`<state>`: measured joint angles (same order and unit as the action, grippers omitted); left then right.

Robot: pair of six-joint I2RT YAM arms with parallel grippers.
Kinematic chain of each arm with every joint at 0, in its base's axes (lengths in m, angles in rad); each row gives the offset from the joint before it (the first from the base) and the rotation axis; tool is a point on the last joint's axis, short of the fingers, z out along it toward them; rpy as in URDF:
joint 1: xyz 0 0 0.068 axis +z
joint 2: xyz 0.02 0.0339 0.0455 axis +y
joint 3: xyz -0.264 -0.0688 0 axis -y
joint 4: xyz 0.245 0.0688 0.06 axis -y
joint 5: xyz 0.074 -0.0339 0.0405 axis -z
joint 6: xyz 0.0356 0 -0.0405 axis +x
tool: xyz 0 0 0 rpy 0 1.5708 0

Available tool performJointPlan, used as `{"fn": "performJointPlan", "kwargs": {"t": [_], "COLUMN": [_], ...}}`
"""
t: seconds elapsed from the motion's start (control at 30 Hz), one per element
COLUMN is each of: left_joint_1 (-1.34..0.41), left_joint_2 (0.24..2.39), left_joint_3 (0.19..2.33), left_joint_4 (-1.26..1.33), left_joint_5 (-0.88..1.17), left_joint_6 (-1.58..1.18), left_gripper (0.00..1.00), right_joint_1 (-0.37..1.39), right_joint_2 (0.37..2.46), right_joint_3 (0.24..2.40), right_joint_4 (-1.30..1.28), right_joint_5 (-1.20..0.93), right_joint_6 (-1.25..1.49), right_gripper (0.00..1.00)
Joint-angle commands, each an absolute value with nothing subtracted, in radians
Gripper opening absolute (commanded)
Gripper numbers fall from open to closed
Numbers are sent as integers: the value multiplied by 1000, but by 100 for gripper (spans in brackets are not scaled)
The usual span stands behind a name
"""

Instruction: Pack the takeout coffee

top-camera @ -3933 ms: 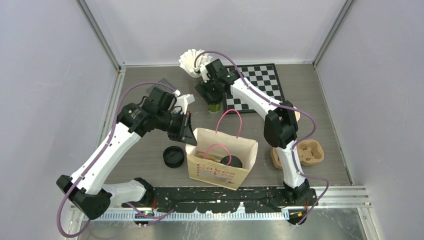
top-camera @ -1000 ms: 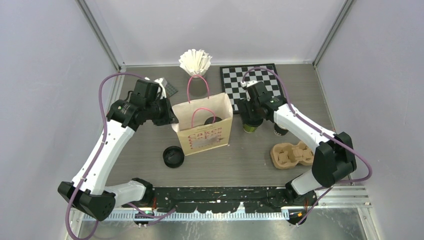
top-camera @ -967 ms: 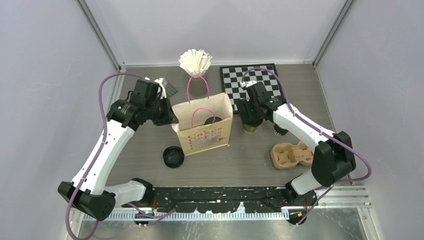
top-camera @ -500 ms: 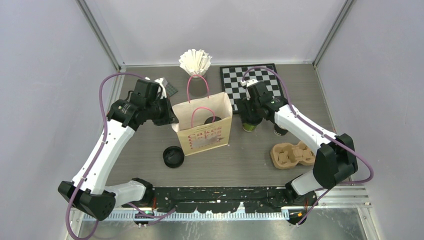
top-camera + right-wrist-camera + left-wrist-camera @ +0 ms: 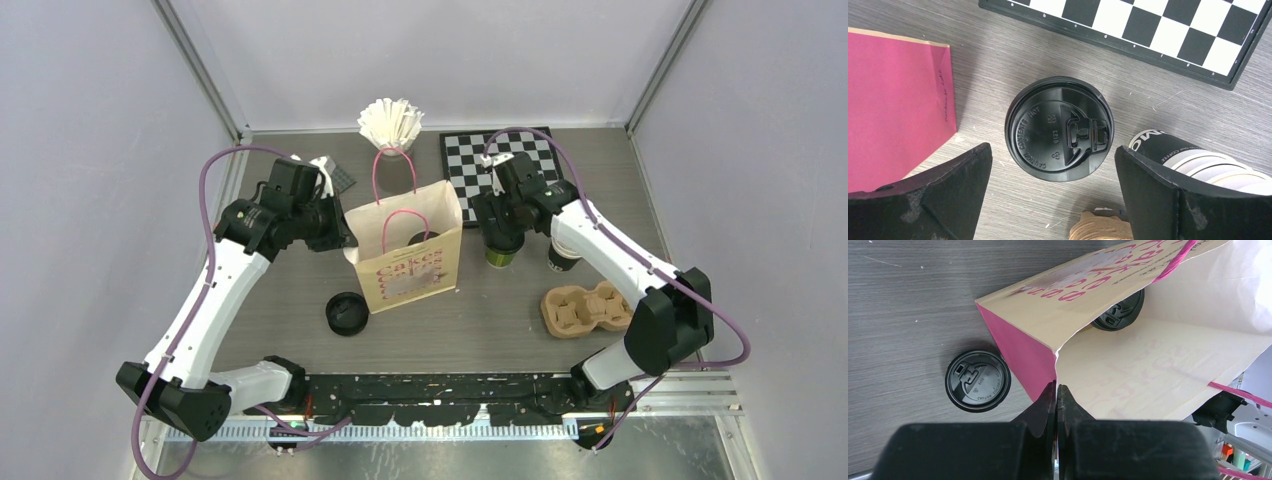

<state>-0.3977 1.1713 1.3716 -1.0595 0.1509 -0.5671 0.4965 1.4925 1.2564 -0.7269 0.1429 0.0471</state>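
Seen from above, the left arm (image 5: 215, 290) rose from its base at 7 o'clock and climbed toward 1 o'clock to a bent elbow. From there its wrist turned toward 3 o'clock. The left gripper (image 5: 338, 235) had its fingers pressed together on the 9 o'clock edge of the paper bag (image 5: 405, 265). The wrist view showed the two black fingertips (image 5: 1045, 405) closed flat on the rim where the cream front met the pink side panel. The bag stood upright and open near the middle of the table, pink handles up. A second lidded cup (image 5: 1118, 314) sat inside it on the bottom.

The right arm (image 5: 612, 252) ran from its base at 5 o'clock to an elbow at 4 o'clock. Its forearm stretched back toward 11 o'clock, and the wrist pointed down at a slant. The right gripper (image 5: 1052, 151) hung with its fingers spread wide, one on each side of the takeout coffee cup (image 5: 1058, 131). Bare table showed between each finger and the black lid, so neither finger touched it. That cup stood upright on the table just at 3 o'clock of the bag and at 6 o'clock of the chessboard (image 5: 500, 165). A stack of cups (image 5: 562, 255) stood just beside it at 3 o'clock, and the pulp carrier (image 5: 590, 308) lay at 4 o'clock of it. A loose black lid (image 5: 347, 313) lay at 8 o'clock of the bag.
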Motion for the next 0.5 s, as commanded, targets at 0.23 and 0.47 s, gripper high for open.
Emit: {"fn": "performJointPlan", "kwargs": {"t": [0.23,0.47], "left_joint_1": [-393,-393], "left_joint_2": [1154,1163], "left_joint_3": [1368,1366], "left_joint_4": [-1049,-1043], "left_joint_5": [165,184], "left_joint_6": [-559,-564], "left_gripper": [0,0], "right_joint_1": [498,498], "right_joint_2": [1377,1343], "right_joint_3": [1171,1065], "right_joint_4": [-566,-384], "right_joint_5": [152,152], "right_joint_6": [6,-33], "right_gripper": [97,97]}}
